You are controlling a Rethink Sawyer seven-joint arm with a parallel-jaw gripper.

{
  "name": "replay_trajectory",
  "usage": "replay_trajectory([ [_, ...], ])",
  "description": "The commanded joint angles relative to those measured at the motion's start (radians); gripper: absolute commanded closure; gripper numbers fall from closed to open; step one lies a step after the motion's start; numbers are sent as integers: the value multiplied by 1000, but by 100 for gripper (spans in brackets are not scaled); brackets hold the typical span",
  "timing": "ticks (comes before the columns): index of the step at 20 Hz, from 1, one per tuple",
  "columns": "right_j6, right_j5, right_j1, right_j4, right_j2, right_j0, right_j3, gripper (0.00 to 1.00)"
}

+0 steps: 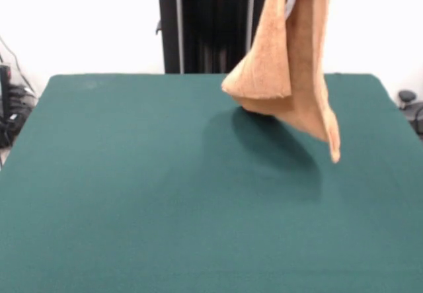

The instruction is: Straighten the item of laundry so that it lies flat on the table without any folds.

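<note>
Towel (291, 61) hangs folded above table (132, 194), claw hidden.

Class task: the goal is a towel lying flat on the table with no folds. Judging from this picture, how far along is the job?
Done: the towel is lifted up and hangs folded on itself above the table, its shadow on the felt beneath. In hand: it dangles from above the picture's top edge; whatever holds it is hidden. Left: lowering it, spreading it flat and removing every fold. The job seems at an early stage.

A plain white wall (86, 22) fills the far background. Dark cables and equipment (12, 111) crowd the left edge; a small black object (407, 97) sits far right.
</note>
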Motion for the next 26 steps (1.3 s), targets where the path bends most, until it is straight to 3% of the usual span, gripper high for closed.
replay_trajectory([
  [1,193,-69,129,14,-13,29,122,100],
  [6,197,-177,219,0,-13,38,115,100],
  [10,194,-207,230,-14,-29,53,115,100],
  [11,190,-199,232,-4,-40,59,115,0],
  [26,210,-200,247,31,-53,86,108,0],
])
